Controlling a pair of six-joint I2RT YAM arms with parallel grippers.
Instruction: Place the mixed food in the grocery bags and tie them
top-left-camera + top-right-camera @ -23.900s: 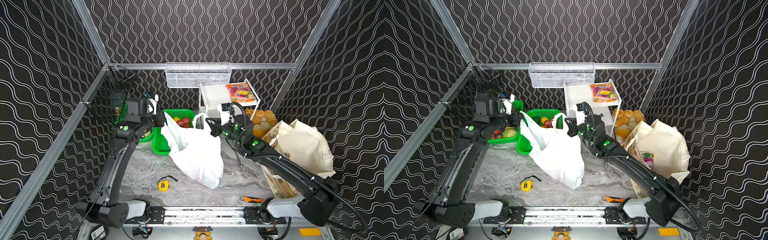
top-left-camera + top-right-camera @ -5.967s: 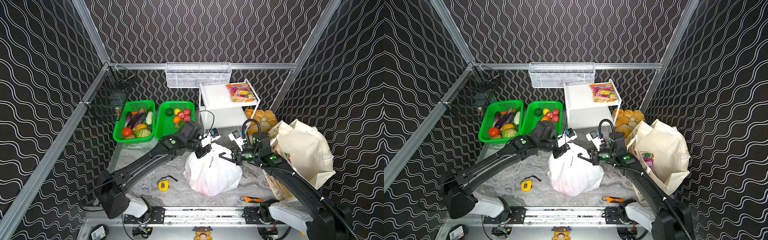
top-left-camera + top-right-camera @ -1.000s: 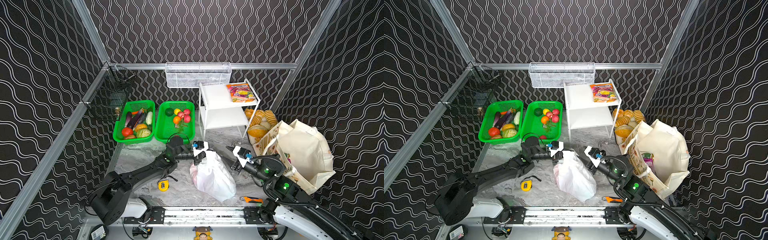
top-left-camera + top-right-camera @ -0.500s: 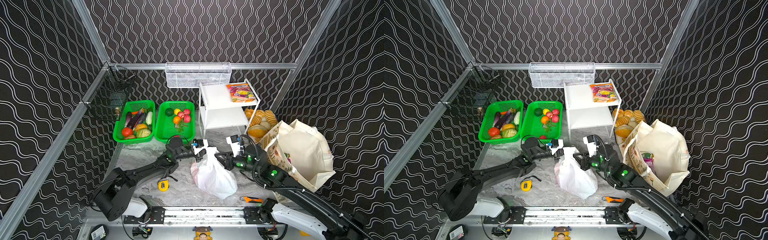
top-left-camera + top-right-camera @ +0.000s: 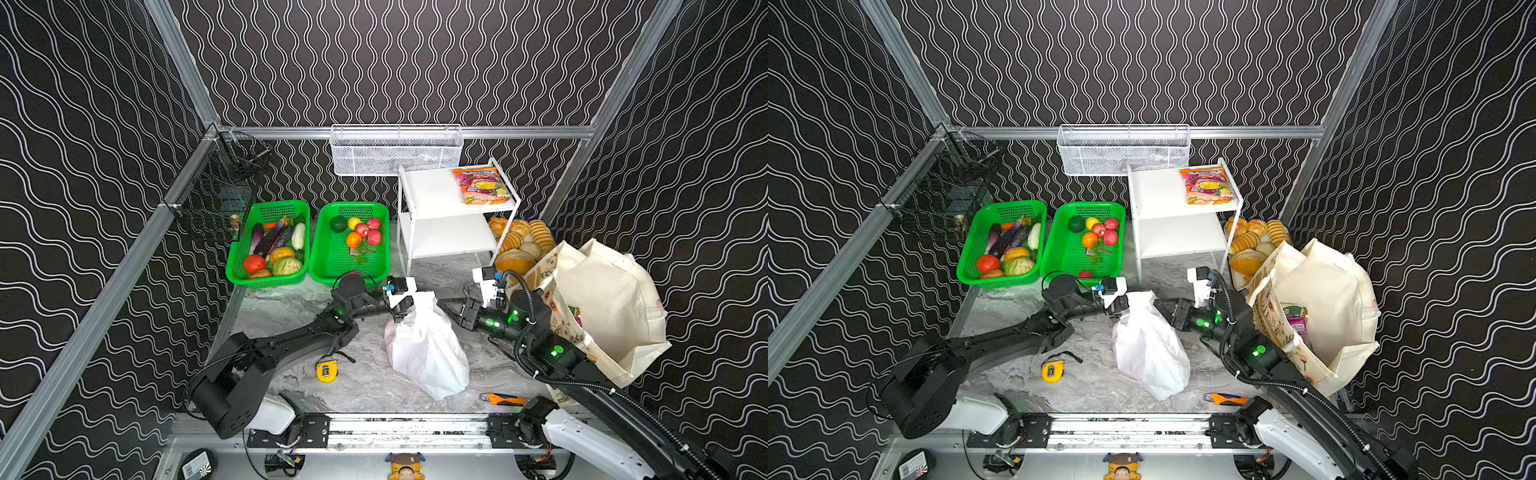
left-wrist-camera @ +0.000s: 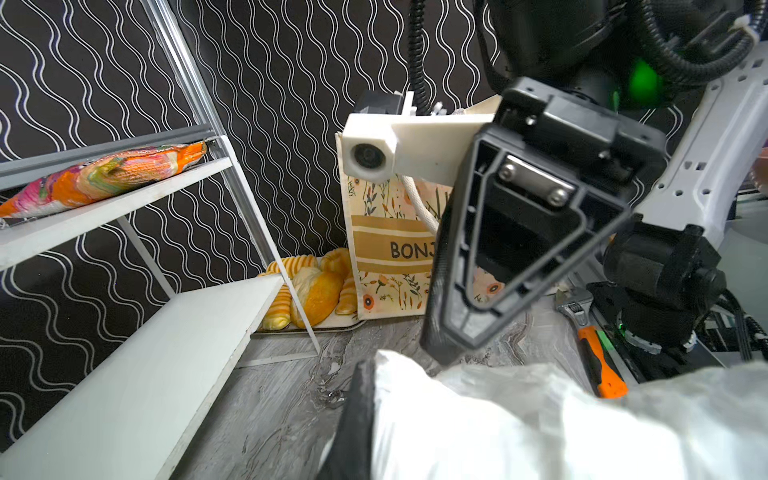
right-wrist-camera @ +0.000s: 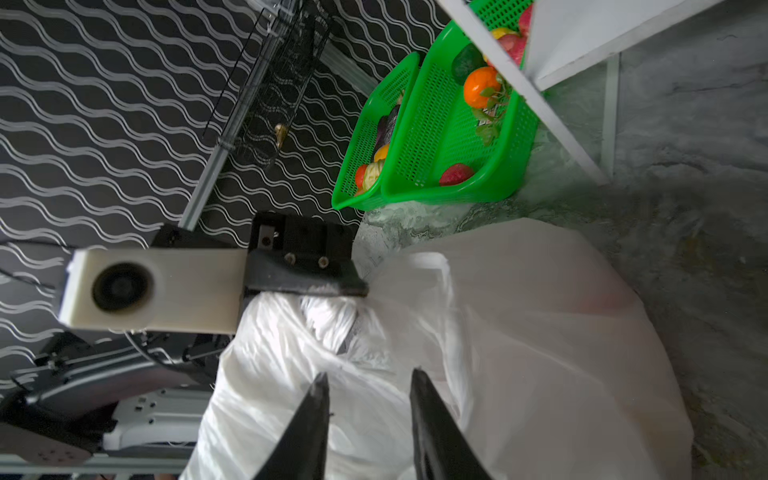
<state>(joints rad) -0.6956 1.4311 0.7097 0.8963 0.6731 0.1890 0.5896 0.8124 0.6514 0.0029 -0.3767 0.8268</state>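
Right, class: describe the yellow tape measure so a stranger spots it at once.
Find the grey marbled table, then the white plastic bag at its middle. Left of the bag in a top view lies the tape measure: small and yellow, unlike the orange-handled wrench opposite.

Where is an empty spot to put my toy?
The white shelf is bare beside the snack packet. The table is bare between tape measure and white bag. Crowded: the bag's top, between left gripper and right gripper.

Right end effector (image 6: 446,351) tip hangs just over white plastic bag (image 6: 519,424); cloth tote (image 6: 386,249), bread rolls (image 6: 316,291) behind.
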